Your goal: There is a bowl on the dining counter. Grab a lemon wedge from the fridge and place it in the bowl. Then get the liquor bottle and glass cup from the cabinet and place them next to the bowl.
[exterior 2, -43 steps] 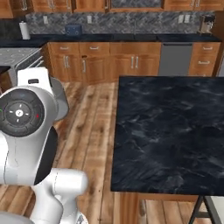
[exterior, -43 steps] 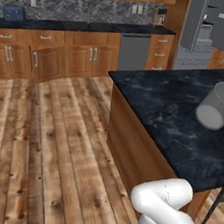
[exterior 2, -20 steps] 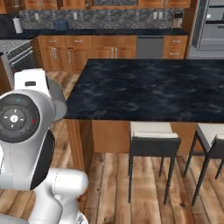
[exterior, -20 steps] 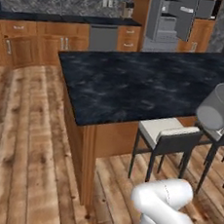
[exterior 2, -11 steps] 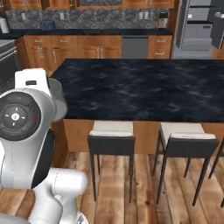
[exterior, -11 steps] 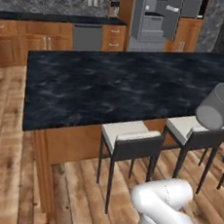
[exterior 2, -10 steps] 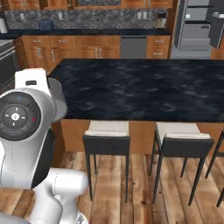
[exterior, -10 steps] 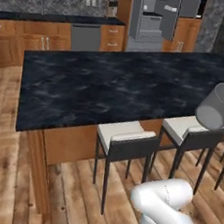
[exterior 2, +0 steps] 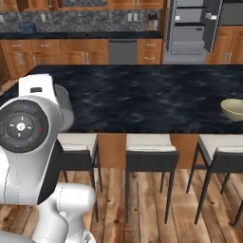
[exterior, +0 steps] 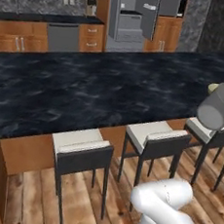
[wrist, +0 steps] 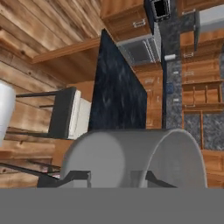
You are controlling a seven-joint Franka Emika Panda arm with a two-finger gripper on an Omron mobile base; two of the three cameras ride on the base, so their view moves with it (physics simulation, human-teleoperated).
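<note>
While the cup [wrist: 133, 158] lies on its side between the two dark fingers [wrist: 74, 177] of the gripper [wrist: 114, 178], which pinch its wall, it hangs in the air in front of the counter [exterior: 101, 88], above the stools [exterior: 82, 152]. On the counter's right end, near the front edge, stands the bowl [exterior 2: 233, 109], and behind the counter the fridge [exterior 2: 192, 29] stands with its doors open.
</note>
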